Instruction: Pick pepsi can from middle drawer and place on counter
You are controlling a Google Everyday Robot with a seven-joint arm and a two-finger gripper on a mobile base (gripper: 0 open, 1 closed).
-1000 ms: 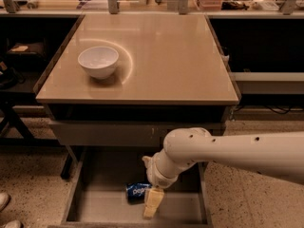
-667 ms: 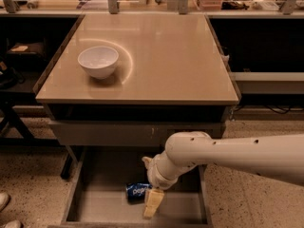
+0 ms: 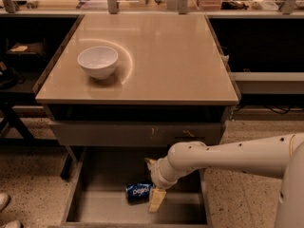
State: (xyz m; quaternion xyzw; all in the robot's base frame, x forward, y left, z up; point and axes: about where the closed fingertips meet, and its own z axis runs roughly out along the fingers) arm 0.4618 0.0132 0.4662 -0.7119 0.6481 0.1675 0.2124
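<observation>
In the camera view, your pepsi can (image 3: pixel 137 193) lies on its side on the floor of the middle drawer (image 3: pixel 102 177), which is pulled fully out so the arm can come down from above. The can sits toward the front, label up, its long axis running left to right. That lie matters, because a can on its side can roll away if nudged.

The arm (image 3: pixel 228 158) comes in from the right and bends down into the drawer. The gripper (image 3: pixel 152 184) sits at the can's right end, below the level of the closed drawer front (image 3: pixel 118 133). Its fingers (image 3: pixel 156 199) are spread: one pale finger hangs just beside the can's right end, toward the front, and the other shows farther back. They grip nothing yet. You cannot tell whether the near finger touches the can.

I judge this the approach to the grasp, so straddle the can's body before closing.

The desk (image 3: pixel 166 56) above carries a white bowl (image 3: pixel 98 61) at its left, so you can set the can down well apart from it.
</observation>
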